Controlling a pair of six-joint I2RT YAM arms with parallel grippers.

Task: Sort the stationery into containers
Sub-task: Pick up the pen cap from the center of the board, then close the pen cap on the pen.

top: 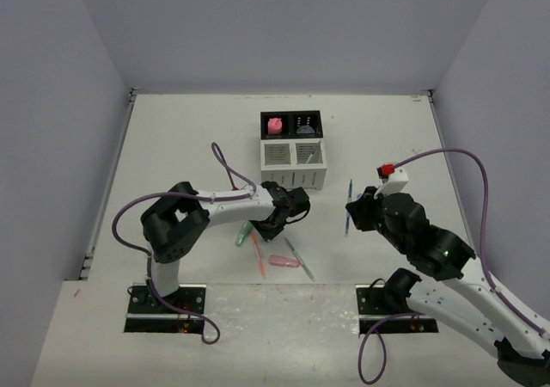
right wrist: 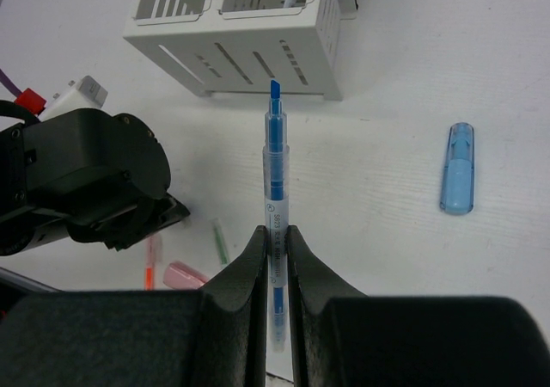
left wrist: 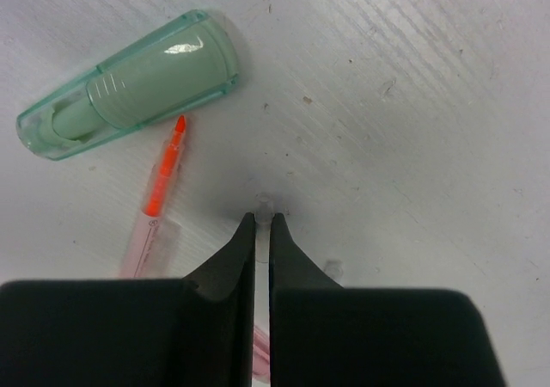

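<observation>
The organizer [top: 292, 165] stands mid-table, with two black bins behind and two white slotted bins in front. A pink eraser [top: 275, 125] lies in the left black bin and a grey puck [top: 302, 125] in the right one. A thin pen [top: 306, 156] leans in the right white bin. My right gripper [right wrist: 275, 230] is shut on a blue pen [right wrist: 274, 163] and holds it above the table, right of the organizer [right wrist: 258, 47]. My left gripper [left wrist: 263, 218] is low over the table and shut on a thin clear thing [left wrist: 265, 204]; only its rounded tip shows. A green marker [left wrist: 129, 82] and an orange pen [left wrist: 163, 189] lie beside it.
A pink marker [top: 284, 261] and a thin greenish-grey pen [top: 299, 258] lie near the front edge, just right of the orange pen [top: 258, 254]. A stubby blue marker [right wrist: 458, 179] lies on the table right of the organizer. Grey walls enclose the table on three sides.
</observation>
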